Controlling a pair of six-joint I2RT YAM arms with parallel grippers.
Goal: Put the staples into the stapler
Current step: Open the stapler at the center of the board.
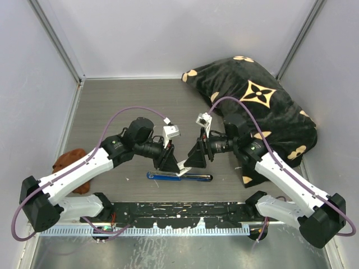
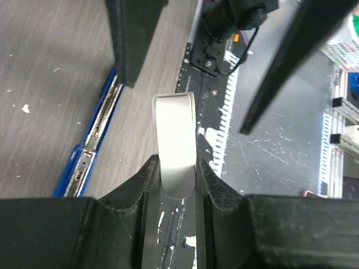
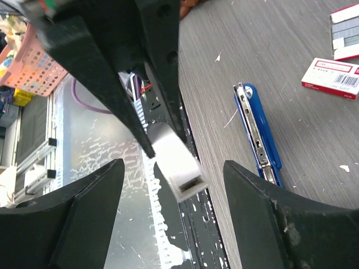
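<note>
The blue stapler point(image 1: 179, 176) lies open on the table near the front edge, its silver channel facing up point(image 3: 255, 134) point(image 2: 92, 143). Well above it my left gripper point(image 2: 176, 162) point(image 1: 171, 162) is shut on a small white oblong piece point(image 2: 175, 140) point(image 3: 176, 162). My right gripper point(image 3: 174, 168) point(image 1: 190, 159) faces it, open, with its fingers point(image 3: 263, 213) apart on either side of the piece's free end and not touching it. Grey strips that look like staples point(image 3: 345, 28) lie in a tray at the far edge of the right wrist view.
A red-and-white cardboard box point(image 3: 331, 73) lies beyond the stapler. A black patterned cushion point(image 1: 263, 109) fills the back right. A brown object point(image 1: 70, 162) sits at the left. The black rail point(image 1: 179, 210) runs along the near edge.
</note>
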